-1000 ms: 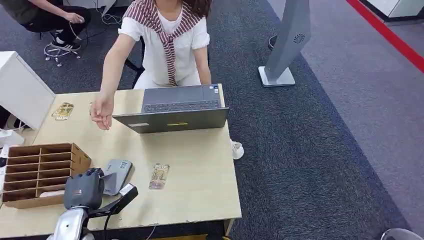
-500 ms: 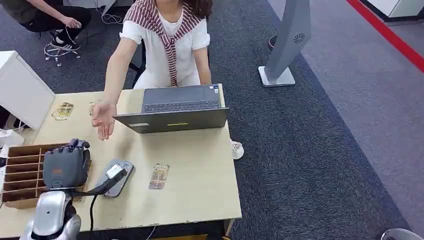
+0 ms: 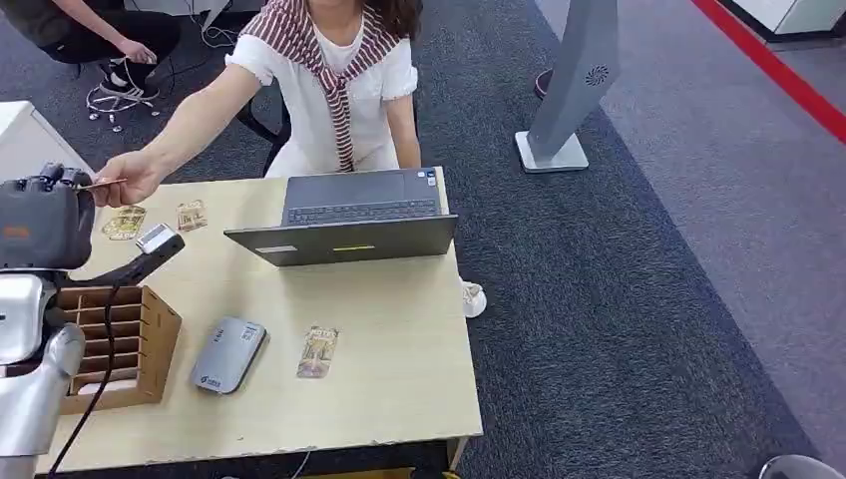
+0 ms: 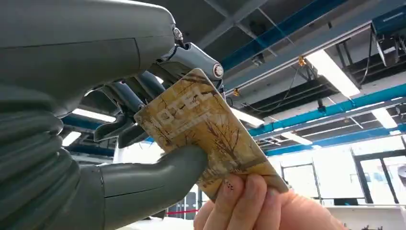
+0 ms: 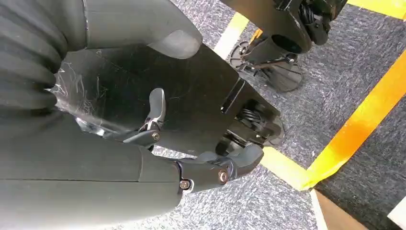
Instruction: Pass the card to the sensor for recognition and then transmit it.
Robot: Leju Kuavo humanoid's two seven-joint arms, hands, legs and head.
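While the card (image 4: 210, 139) is pinched between the thumb and fingers (image 4: 139, 91) of the left hand (image 3: 40, 220), raised at the far left above the wooden divider box (image 3: 110, 339), the person's hand (image 3: 125, 180) also grips its free end, so two parties hold it at once. The main risk is a mistimed release: if the left hand lets go before the person's grip is firm, the card may drop; if it holds on too long, the card may bend or be pulled askew. In the head view the card's long axis runs roughly level, from the left hand toward the person, its free end pointing at the person; the printed face shows in the left wrist view. The sensor (image 3: 227, 355) lies on the tabletop (image 3: 399, 369), well apart from the card. The right hand (image 5: 158, 143) hangs over the floor, fingers curled in on nothing.
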